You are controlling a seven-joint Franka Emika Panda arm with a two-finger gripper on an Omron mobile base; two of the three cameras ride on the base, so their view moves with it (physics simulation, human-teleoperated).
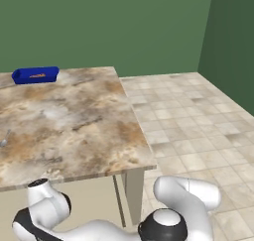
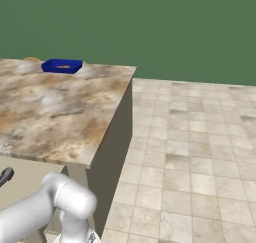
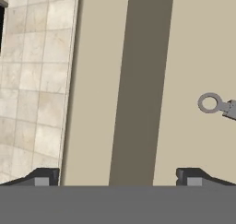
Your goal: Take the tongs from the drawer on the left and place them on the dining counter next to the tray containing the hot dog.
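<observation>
In the hand view my gripper (image 3: 119,178) is open, its two dark fingertips (image 3: 46,177) far apart with nothing between them. A grey metal ring on a short shaft, the end of the tongs (image 3: 211,103), lies at the right edge on the beige floor of what looks like the open drawer (image 3: 193,52); the rest of them is cut off. The tongs are up and to the right of my fingers, apart from them. The blue tray (image 1: 34,75) (image 2: 61,66) with the hot dog (image 1: 37,76) sits near the far edge of the marbled dining counter (image 1: 74,121) (image 2: 55,112).
A dark vertical band (image 3: 140,80) runs between two beige panels in the hand view, with tiled floor (image 3: 32,80) to the left. Open tiled floor (image 1: 198,116) spreads right of the counter. A small grey item (image 1: 5,138) lies at the counter's left edge.
</observation>
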